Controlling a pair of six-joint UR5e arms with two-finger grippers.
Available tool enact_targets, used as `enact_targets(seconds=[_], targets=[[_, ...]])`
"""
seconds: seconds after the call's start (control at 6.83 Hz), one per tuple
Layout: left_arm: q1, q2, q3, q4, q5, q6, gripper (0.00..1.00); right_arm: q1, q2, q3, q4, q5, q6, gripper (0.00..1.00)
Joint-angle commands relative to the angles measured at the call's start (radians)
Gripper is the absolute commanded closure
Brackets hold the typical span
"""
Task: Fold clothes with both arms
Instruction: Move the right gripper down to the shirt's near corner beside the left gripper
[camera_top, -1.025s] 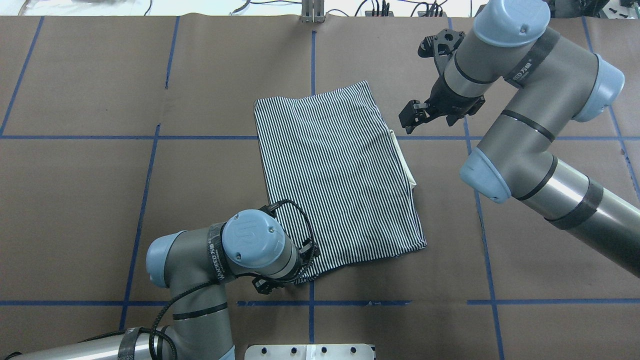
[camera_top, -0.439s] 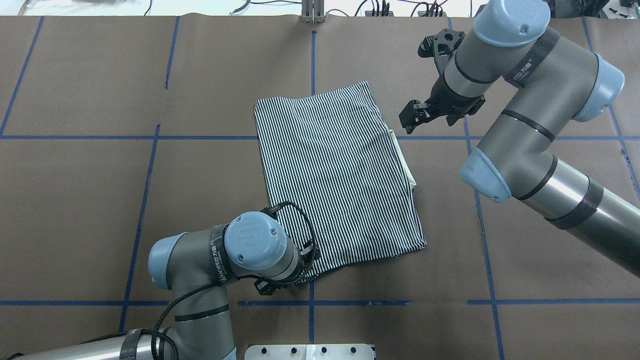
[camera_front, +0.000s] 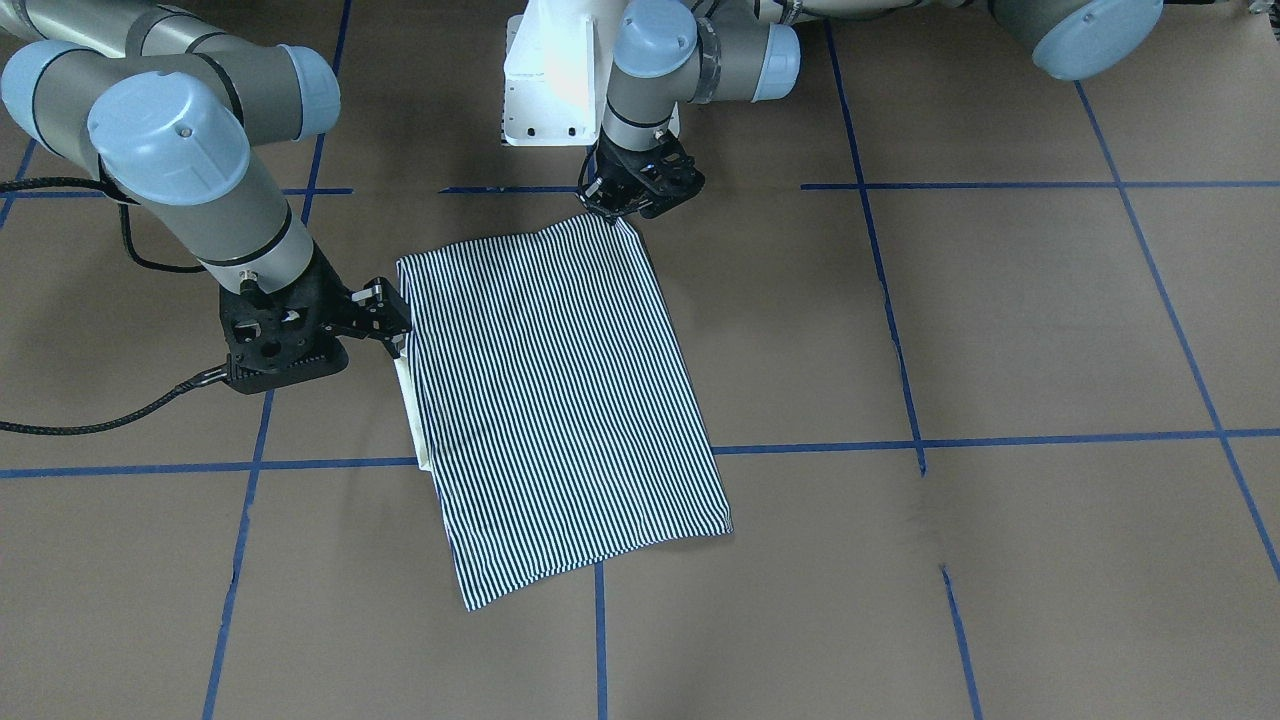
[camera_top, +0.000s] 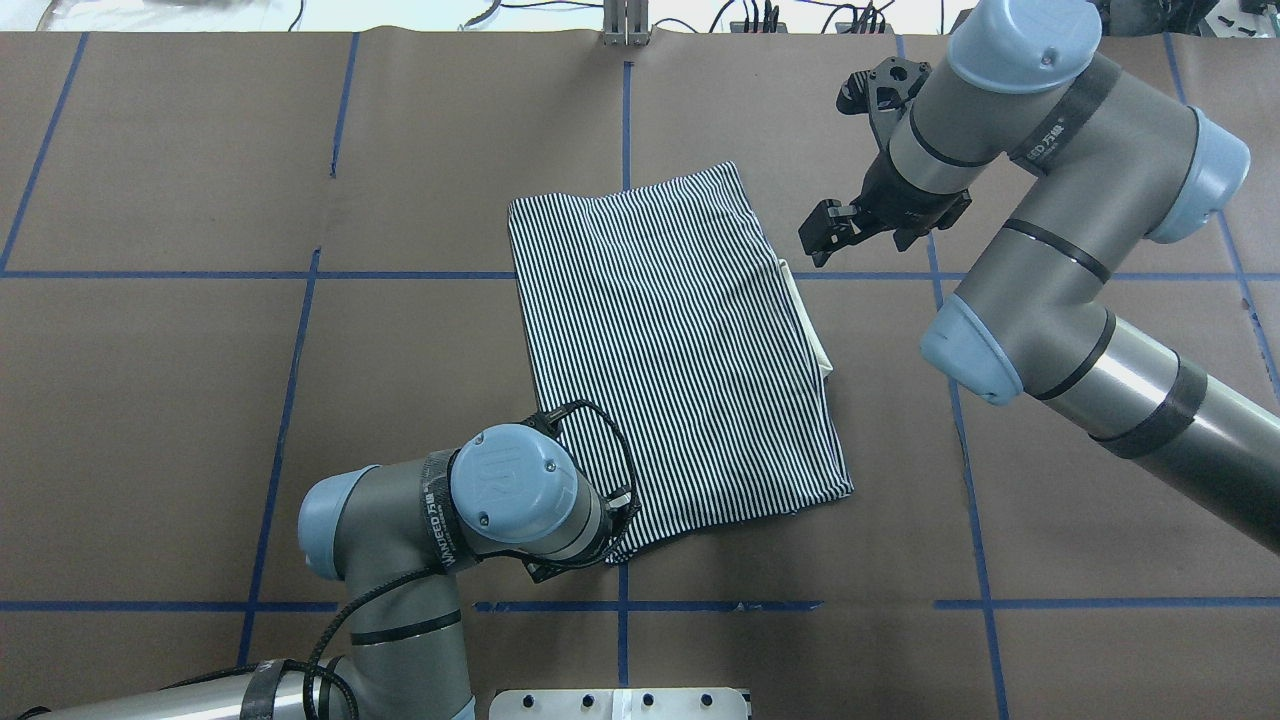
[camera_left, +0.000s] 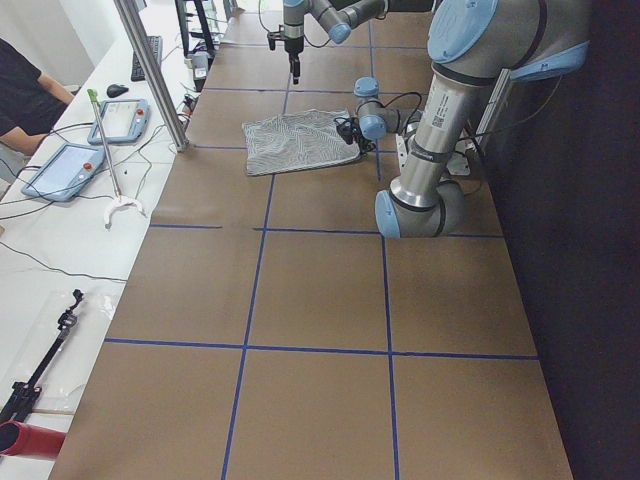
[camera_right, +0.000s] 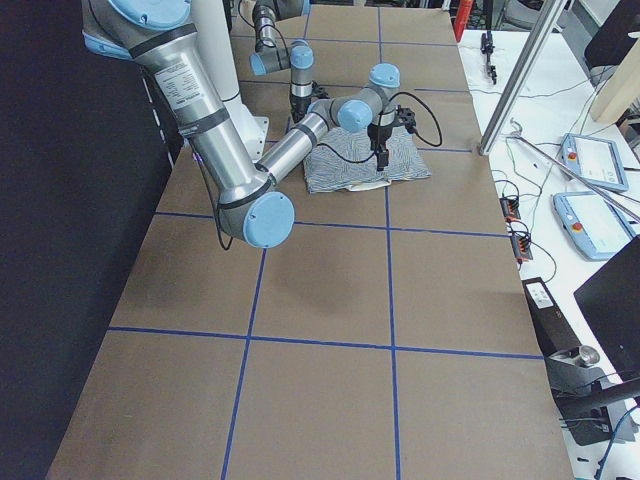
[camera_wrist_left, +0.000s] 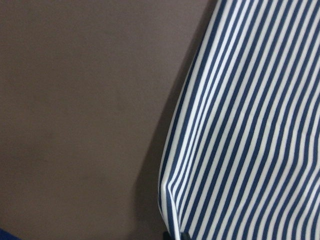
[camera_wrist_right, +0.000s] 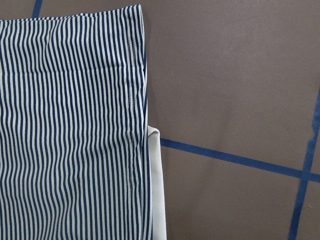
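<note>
The front-facing view most clearly shows the black two-finger left gripper (camera_front: 613, 208). Its tips are down on the corner, nearest the robot, of the folded navy-and-white striped polo shirt (camera_front: 560, 400). In the overhead view the light-blue wrist cap (camera_top: 515, 490) hides it, and its wrist camera gives a puckered, shadowed cloth edge, where the jaws are closed on the fabric. The shirt lies flat as a slanted rectangle in the middle of the brown paper-covered table (camera_top: 150, 400), across blue tape grid lines (camera_top: 400, 274). The grey metal left arm (camera_top: 390, 520) is bent low, wrist upright over that corner. The grey metal right arm (camera_top: 1060, 240) comes in from the overhead view's right. The black right gripper (camera_top: 822, 236) is angled towards the shirt, jaws wide open and holding nothing, just beside the edge where the cream collar (camera_top: 808, 320) peeks out; its wrist camera shows that strip clearly. The white pedestal base (camera_front: 545, 80) stands just behind the left gripper. The side views add tablet-like pendants (camera_left: 120, 120) on a white bench, a metal post (camera_left: 150, 70) and a seated person (camera_left: 25, 85).
</note>
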Motion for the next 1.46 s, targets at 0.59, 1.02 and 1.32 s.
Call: enact_targets(seconds=[0.59, 1.02, 1.32], targets=[[-0.01, 0.121, -0.15, 0.031, 0.003, 0.21, 1.0, -0.213, -0.042, 0.18, 0.001, -0.045, 0.859, 0.0], [-0.001, 0.149, -0.184, 0.031, 0.04, 0.286, 1.0, -0.435, -0.068, 0.242, 0.003, -0.26, 1.17, 0.0], [0.005, 0.149, -0.184, 0.03, 0.063, 0.286, 1.0, -0.564, -0.065, 0.233, 0.004, -0.421, 1.408, 0.0]])
